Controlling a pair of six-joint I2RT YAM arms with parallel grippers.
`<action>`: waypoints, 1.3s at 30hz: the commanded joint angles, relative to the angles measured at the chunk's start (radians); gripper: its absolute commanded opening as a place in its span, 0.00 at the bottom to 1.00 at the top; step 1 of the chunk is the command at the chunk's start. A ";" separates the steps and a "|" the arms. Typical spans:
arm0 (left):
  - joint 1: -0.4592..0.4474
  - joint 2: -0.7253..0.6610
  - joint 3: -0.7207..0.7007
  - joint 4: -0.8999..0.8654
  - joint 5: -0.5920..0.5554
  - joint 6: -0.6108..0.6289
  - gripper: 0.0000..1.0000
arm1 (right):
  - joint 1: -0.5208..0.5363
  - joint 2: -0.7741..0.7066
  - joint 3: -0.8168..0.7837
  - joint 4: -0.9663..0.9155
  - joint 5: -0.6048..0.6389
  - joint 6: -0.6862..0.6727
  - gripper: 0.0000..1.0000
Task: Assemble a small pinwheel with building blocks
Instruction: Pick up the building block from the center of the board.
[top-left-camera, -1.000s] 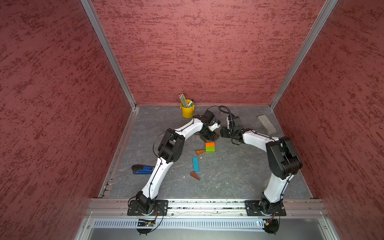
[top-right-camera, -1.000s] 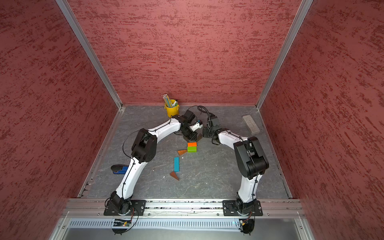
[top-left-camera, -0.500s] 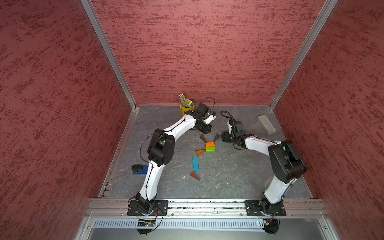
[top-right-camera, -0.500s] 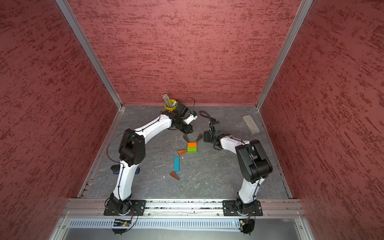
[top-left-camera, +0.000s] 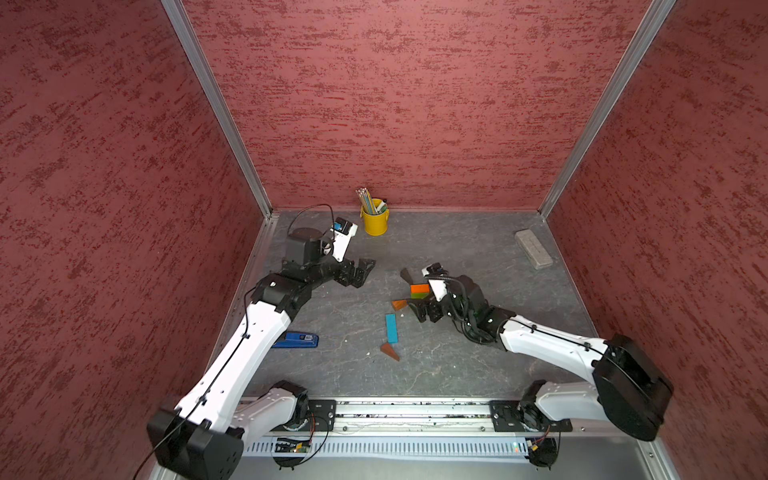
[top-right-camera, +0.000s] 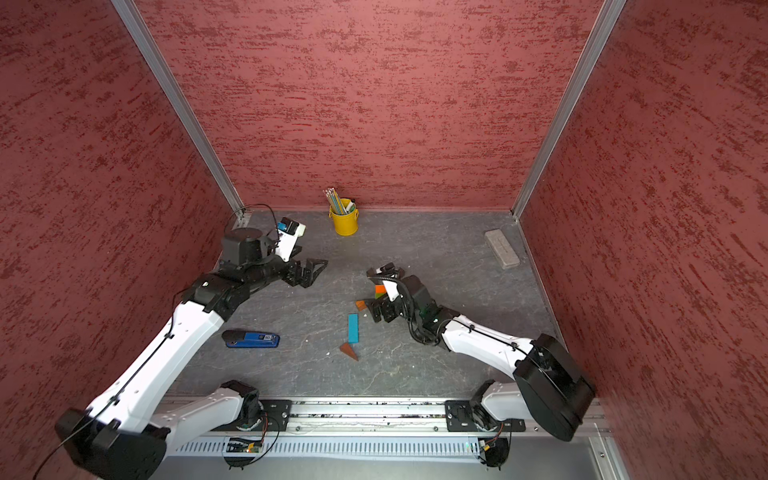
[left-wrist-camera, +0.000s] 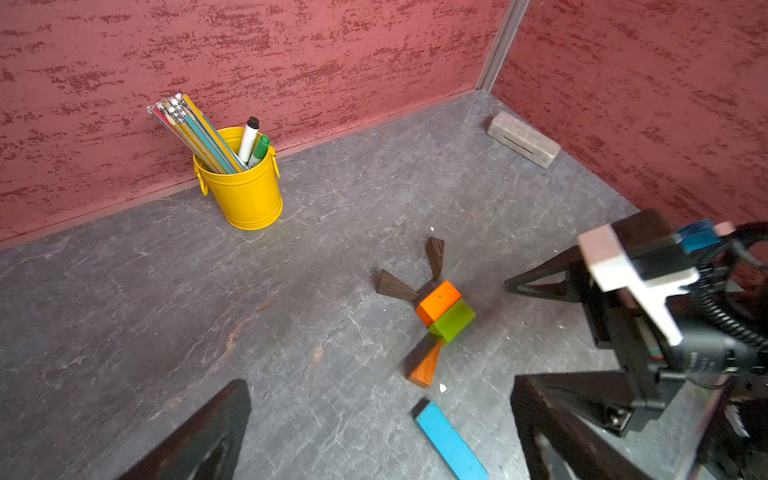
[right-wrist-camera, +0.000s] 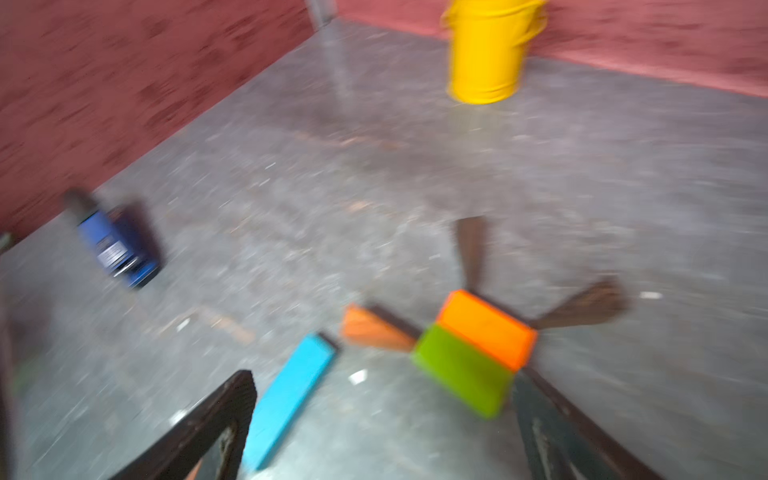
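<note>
- On my feed the bench (top-left-camera: 457, 249) is dark grey with pale, marble-like veins, and the walls (top-left-camera: 395, 104) are red, mottled with darker streaks.
- The orange block (left-wrist-camera: 438, 301) and the green block (left-wrist-camera: 452, 322) are both bright, plain colours.
- The dark wedges (left-wrist-camera: 397, 286) are deep brown with a fine grain.
- I see one reddish wedge (left-wrist-camera: 426, 365) in glossy orange-brown, and the second reddish wedge (top-left-camera: 390, 351) looks similar.
- The blue bar (left-wrist-camera: 451, 442) is sky blue.
- The bucket (left-wrist-camera: 249, 195) is yellow. Its pencils (left-wrist-camera: 195, 133) are yellow and teal, beside a white marker (left-wrist-camera: 248, 139) with a black cap and a green marker (left-wrist-camera: 261, 150).
- The eraser block (left-wrist-camera: 523, 139) is speckled grey.
- The stapler (top-left-camera: 297, 340) is deep blue with a pale label.
- The left fingers (left-wrist-camera: 203, 436) and right fingers (right-wrist-camera: 208, 428) are black.
</note>
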 joint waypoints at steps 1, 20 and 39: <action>-0.004 -0.108 -0.047 -0.051 -0.003 -0.059 1.00 | 0.019 -0.042 -0.090 0.145 0.082 0.085 0.99; 0.010 -0.342 -0.029 -0.212 -0.141 0.008 1.00 | 0.321 0.136 0.056 -0.117 0.061 0.011 0.64; 0.013 -0.437 -0.090 -0.173 -0.187 -0.029 1.00 | 0.338 0.344 0.201 -0.232 -0.031 -0.168 0.52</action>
